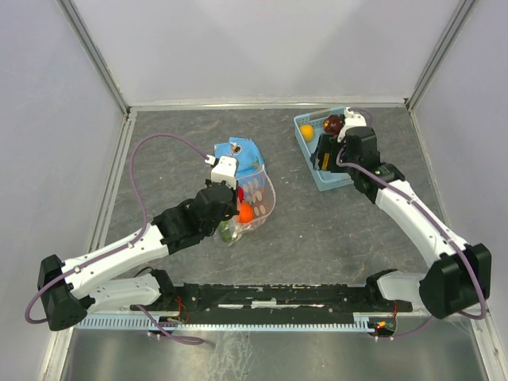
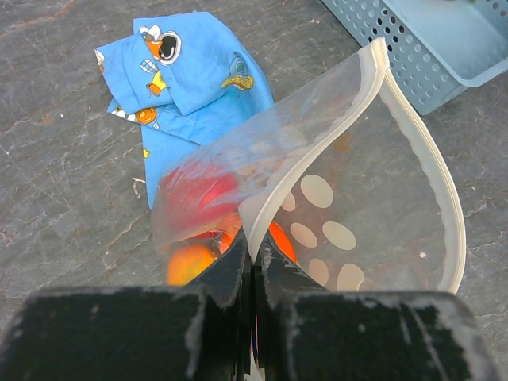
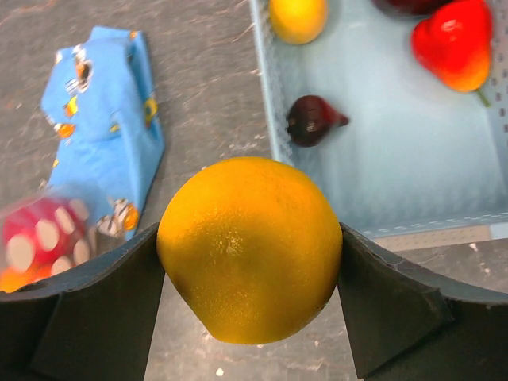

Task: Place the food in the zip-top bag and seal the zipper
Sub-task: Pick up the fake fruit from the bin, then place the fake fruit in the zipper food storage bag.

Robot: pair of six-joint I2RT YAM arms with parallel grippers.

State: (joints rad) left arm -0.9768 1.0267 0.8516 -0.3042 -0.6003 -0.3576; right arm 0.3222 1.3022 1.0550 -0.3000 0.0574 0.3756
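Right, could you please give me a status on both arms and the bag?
Left end effector shut on zip-top bag rim, mouth open. Right end effector holds orange fruit by basket. Blue cloth behind bag, not blocking.

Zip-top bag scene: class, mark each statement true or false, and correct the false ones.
1. The right gripper holds a yellow-orange fruit. True.
2. The zip-top bag is sealed. False: its mouth gapes, and the left gripper pinches its rim.
3. The basket is empty. False: a red fruit, a maroon fruit and a yellow fruit lie in it.
4. Red and orange food lies inside the bag. True.
5. The blue cloth lies in the basket. False: it lies on the table beside the bag.
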